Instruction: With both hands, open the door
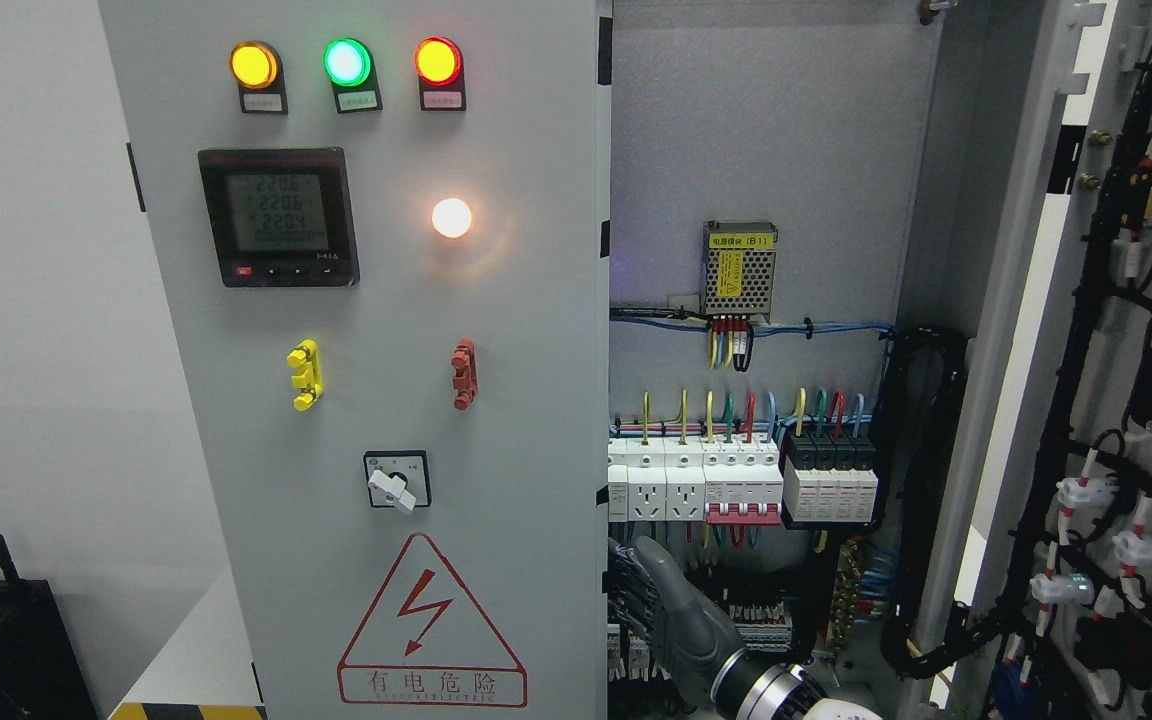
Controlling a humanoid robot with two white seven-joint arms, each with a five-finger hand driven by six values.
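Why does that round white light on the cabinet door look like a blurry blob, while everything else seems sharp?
In the head view, the white lamp is overexposed: it blows out to a featureless disc with a warm halo on the grey left door. The amber, green and red lamps glow less harshly. The meter display and the right hand stay reasonably sharp.

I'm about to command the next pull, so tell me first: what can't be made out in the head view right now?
- Right hand: fingertips hidden behind the left door edge; grip unclear.
- Left hand: not in view.
- Right door: cut off by the picture's right edge; handle unseen.
- Meter: digits too small to read surely.
- Lower breakers: partly covered by the right hand.
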